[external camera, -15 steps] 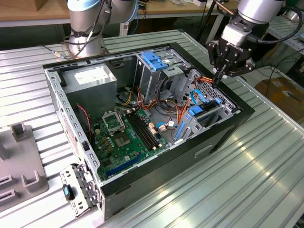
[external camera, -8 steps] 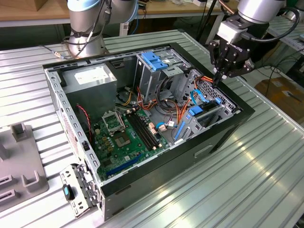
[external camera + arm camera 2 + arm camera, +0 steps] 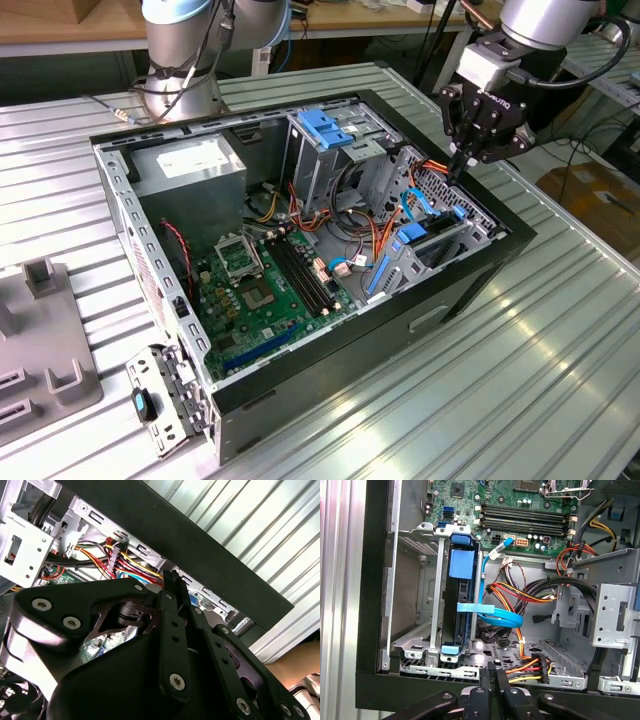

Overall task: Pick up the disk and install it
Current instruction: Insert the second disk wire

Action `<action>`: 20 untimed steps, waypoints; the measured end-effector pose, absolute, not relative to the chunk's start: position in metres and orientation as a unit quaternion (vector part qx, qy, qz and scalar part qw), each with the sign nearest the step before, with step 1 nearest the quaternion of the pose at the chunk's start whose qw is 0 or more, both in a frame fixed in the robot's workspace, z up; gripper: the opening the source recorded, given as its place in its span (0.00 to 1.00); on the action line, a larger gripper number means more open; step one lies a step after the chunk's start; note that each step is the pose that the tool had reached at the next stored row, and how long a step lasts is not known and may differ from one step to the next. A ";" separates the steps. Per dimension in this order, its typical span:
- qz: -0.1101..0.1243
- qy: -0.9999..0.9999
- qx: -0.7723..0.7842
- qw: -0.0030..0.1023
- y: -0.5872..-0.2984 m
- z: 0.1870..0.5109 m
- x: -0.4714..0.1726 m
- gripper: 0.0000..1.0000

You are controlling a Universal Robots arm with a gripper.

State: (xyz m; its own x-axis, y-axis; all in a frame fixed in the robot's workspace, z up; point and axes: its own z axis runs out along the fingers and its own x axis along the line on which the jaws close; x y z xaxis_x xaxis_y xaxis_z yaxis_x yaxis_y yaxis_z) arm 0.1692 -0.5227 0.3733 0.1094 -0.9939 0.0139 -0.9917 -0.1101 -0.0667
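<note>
Blue-railed disk seated on edge in the grey cage inside the open computer case, toward the exterior view's right. Black pincer just above the case wall there, pinched narrow, holding the orange wires. Likely trouble: snagging the flat blue cable draped across the disk. Ribbed metal desk underneath; workshop clutter far behind.

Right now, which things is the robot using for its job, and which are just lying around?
For the job:
- the disk, standing on edge inside the computer case
- the gripper, shut on the orange wires, above the case's edge

Just lying about:
- the grey tray
- the loose metal bracket beside the case
- the green circuit board
- the power supply
</note>
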 end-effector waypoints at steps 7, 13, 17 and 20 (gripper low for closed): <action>-0.027 0.667 -0.744 0.020 -0.525 0.373 0.168 0.16; -0.029 0.667 -0.744 0.023 -0.530 0.373 0.159 0.16; -0.029 0.667 -0.744 0.024 -0.537 0.373 0.152 0.16; -0.029 0.667 -0.744 0.024 -0.538 0.373 0.151 0.16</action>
